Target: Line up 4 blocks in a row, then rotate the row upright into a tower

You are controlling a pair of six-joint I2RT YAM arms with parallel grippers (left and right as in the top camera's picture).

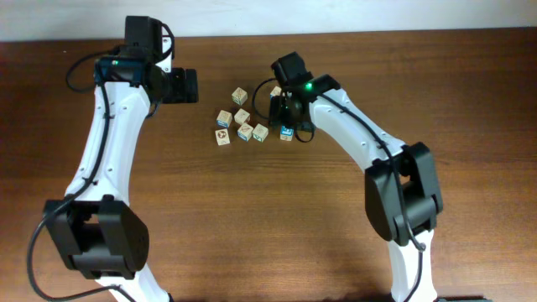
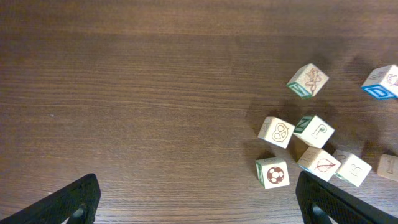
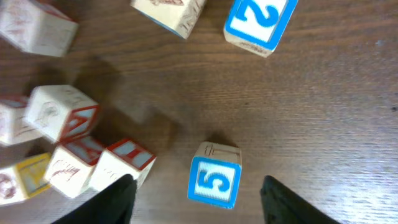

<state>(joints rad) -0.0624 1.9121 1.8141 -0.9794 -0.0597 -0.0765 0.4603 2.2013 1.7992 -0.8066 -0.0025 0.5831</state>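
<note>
A pale-wood block with a blue-and-white "5" face (image 3: 214, 182) lies on the table between the fingers of my right gripper (image 3: 198, 185). The gripper is open, with a gap showing on each side of the block. From overhead the gripper (image 1: 288, 124) hangs over that block (image 1: 286, 133). Beyond it lies a second blue block marked "2" (image 3: 258, 22), which my right arm hides in the overhead view (image 1: 275, 91). My left gripper (image 2: 198, 179) (image 1: 189, 85) is open over bare wood, left of the blocks, and holds nothing.
Similar cubes lie in a loose cluster left of the "5" block, among them a football cube (image 2: 272, 173), a leaf cube (image 2: 318, 163) and red-faced cubes (image 3: 121, 165). One lone cube (image 1: 240, 96) sits farther back. The table's far edge (image 1: 377, 32) runs along the top.
</note>
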